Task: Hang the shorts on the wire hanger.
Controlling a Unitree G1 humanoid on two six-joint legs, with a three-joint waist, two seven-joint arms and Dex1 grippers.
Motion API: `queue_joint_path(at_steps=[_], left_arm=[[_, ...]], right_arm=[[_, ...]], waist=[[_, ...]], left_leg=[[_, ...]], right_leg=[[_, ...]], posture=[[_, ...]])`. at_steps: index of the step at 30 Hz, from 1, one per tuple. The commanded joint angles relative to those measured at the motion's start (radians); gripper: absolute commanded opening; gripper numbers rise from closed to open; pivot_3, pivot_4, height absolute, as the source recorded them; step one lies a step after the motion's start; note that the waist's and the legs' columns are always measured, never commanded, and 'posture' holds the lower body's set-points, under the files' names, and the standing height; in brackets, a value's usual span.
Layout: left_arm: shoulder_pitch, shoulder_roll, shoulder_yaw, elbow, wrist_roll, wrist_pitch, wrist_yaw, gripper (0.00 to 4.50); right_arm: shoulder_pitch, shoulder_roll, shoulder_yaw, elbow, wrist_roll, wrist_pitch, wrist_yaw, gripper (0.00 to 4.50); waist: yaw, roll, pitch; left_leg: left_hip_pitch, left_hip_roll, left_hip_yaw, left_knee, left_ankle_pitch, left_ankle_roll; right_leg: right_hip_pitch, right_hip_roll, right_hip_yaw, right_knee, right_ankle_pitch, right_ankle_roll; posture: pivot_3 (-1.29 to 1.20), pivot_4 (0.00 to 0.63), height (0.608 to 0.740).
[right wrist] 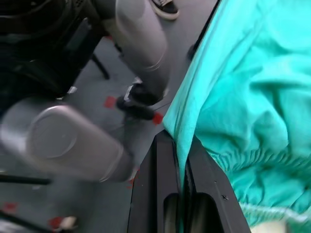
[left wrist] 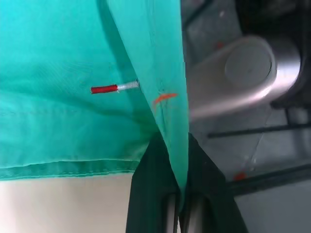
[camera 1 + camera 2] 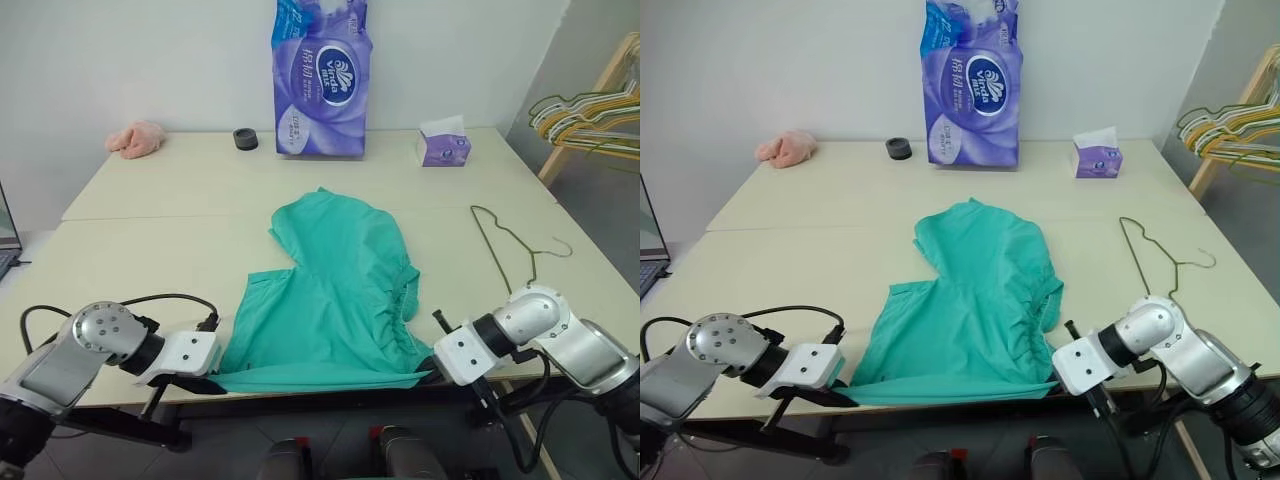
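My left end effector [image 3: 212, 378] is clamped on the near left corner of the teal-green shorts [image 3: 335, 295], down at the near edge of the table [image 3: 180, 200]; in the left wrist view its two black fingers [image 2: 146, 194] pinch a fold of the cloth between them. My right end effector [image 3: 428, 372] is clamped the same way on the near right corner of the shorts, by the gathered waistband, and in the right wrist view the cloth runs down between that end effector's fingers [image 1: 160, 184]. Both gripped corners sit right at the table's near edge, with the shorts' side edge stretched between them

The shorts lie spread on the near half of the table, roughly midway between its left and right edges, one leg reaching toward the middle of the table. A short red-and-white thread [image 2: 114, 88] lies on the cloth close to my left fingers

The olive-green wire hanger [image 3: 510, 240] lies flat on the table to the right of the shorts, apart from them, near the right edge, its hook pointing toward that edge

Along the far edge stand a purple pack of tissue paper [image 3: 322, 75], a small purple tissue box [image 3: 443, 148], a dark roll of tape [image 3: 245, 139] and, near the far left corner, a pink cloth lump [image 3: 136, 139]. Beyond the right edge a wooden rack [image 3: 600, 90] carries a bundle of hangers [image 3: 585, 112]
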Motion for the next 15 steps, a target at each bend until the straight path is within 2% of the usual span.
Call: queue_joint_path(at_steps=[1,3,4,5,6,7,8,10,11,12,13,14,15], left_arm=[[-0.185,-0.085,0.005,0.116,0.021,0.073,0.027,0.01],[-0.351,-0.187,-0.029,0.283,0.084,0.045,0.059,0.01],[-0.475,-0.249,-0.051,0.43,0.15,-0.012,0.122,0.01],[-0.68,-0.324,-0.083,0.649,0.264,-0.085,0.319,0.01],[-0.823,-0.373,-0.104,0.81,0.344,-0.142,0.464,0.01],[-1.032,-0.409,-0.112,0.974,0.427,-0.179,0.743,0.01],[-1.203,-0.419,-0.11,1.08,0.483,-0.198,0.97,0.01],[-1.465,-0.377,-0.131,1.184,0.594,-0.269,1.322,0.01],[-1.538,-0.35,-0.158,1.205,0.65,-0.316,1.411,0.01],[-1.586,-0.325,-0.188,1.217,0.703,-0.36,1.481,0.01],[-1.619,-0.301,-0.223,1.223,0.762,-0.399,1.542,0.01],[-1.635,-0.28,-0.259,1.224,0.817,-0.435,1.593,0.01],[-1.633,-0.262,-0.288,1.222,0.86,-0.474,1.621,0.01]], right_arm=[[-0.193,0.049,-0.043,0.201,0.001,0.105,0.028,0.0],[-0.361,0.109,-0.016,0.46,-0.089,0.03,0.001,0.0],[-0.477,0.159,0.001,0.645,-0.157,-0.036,-0.068,0.0],[-0.659,0.224,0.034,0.883,-0.275,-0.136,-0.266,0.0],[-0.784,0.272,0.058,1.052,-0.356,-0.21,-0.412,0.0],[-0.949,0.323,0.082,1.208,-0.452,-0.275,-0.661,0.0],[-1.079,0.355,0.103,1.306,-0.534,-0.33,-0.895,0.0],[-1.263,0.388,0.059,1.407,-0.574,-0.427,-1.251,0.0],[-1.311,0.381,0.058,1.429,-0.601,-0.478,-1.364,0.0],[-1.337,0.375,0.042,1.445,-0.604,-0.519,-1.422,0.0],[-1.344,0.363,0.035,1.454,-0.615,-0.56,-1.473,0.0],[-1.337,0.354,0.029,1.456,-0.625,-0.598,-1.508,0.0],[-1.313,0.347,0.02,1.452,-0.628,-0.639,-1.534,0.0]], waist=[[0.004,0.0,0.0],[0.01,0.0,0.0],[0.011,0.0,0.0],[0.011,0.0,0.0],[0.012,-0.002,0.002],[0.009,-0.005,0.003],[0.002,-0.007,0.004],[-0.02,-0.013,0.005],[-0.034,-0.015,0.003],[-0.048,-0.014,0.002],[-0.052,-0.012,-0.004],[-0.053,-0.006,-0.011],[-0.051,0.004,-0.018]], left_leg=[[0.0,0.0,0.0,0.0,0.0,0.0],[0.001,0.0,0.0,0.001,0.0,0.0],[0.0,-0.002,0.0,0.002,0.0,0.0],[0.0,-0.002,0.0,0.001,0.0,0.0],[0.001,-0.006,0.003,0.002,0.0,0.0],[-0.003,-0.005,0.001,0.003,0.003,-0.001],[-0.013,-0.005,-0.001,0.002,0.005,-0.003],[-0.041,-0.001,-0.002,0.003,0.014,-0.018],[-0.063,-0.002,-0.002,0.003,0.02,-0.027],[-0.073,-0.002,0.003,0.0,0.022,-0.032],[-0.072,-0.003,0.003,-0.007,0.021,-0.035],[-0.064,-0.005,0.002,-0.016,0.02,-0.034],[-0.052,-0.007,0.001,-0.021,0.019,-0.031]], right_leg=[[0.0,0.001,0.0,0.0,0.0,0.0],[0.001,0.003,0.0,0.0,0.002,0.0],[0.0,0.003,0.0,0.0,0.003,0.0],[0.0,0.003,0.0,0.0,0.004,-0.003],[0.001,0.003,0.0,0.0,0.006,-0.005],[-0.003,0.003,-0.001,0.0,0.01,-0.006],[-0.013,0.004,0.0,0.0,0.016,-0.008],[-0.047,-0.004,0.003,0.006,0.019,-0.01],[-0.071,-0.006,0.006,0.012,0.02,-0.011],[-0.085,-0.007,0.008,0.012,0.02,-0.01],[-0.089,-0.01,0.006,0.012,0.02,-0.011],[-0.088,-0.012,0.005,0.009,0.02,-0.011],[-0.079,-0.013,0.004,0.007,0.019,-0.01]], posture=[[-0.09,0.072,0.74],[-0.09,0.07,0.74],[-0.11,0.062,0.74],[-0.11,0.059,0.74],[-0.11,0.058,0.74],[-0.12,0.06,0.74],[-0.12,0.061,0.74],[-0.12,0.059,0.74],[-0.12,0.062,0.74],[-0.12,0.065,0.74],[-0.11,0.064,0.74],[-0.11,0.064,0.74],[-0.1,0.068,0.74]])
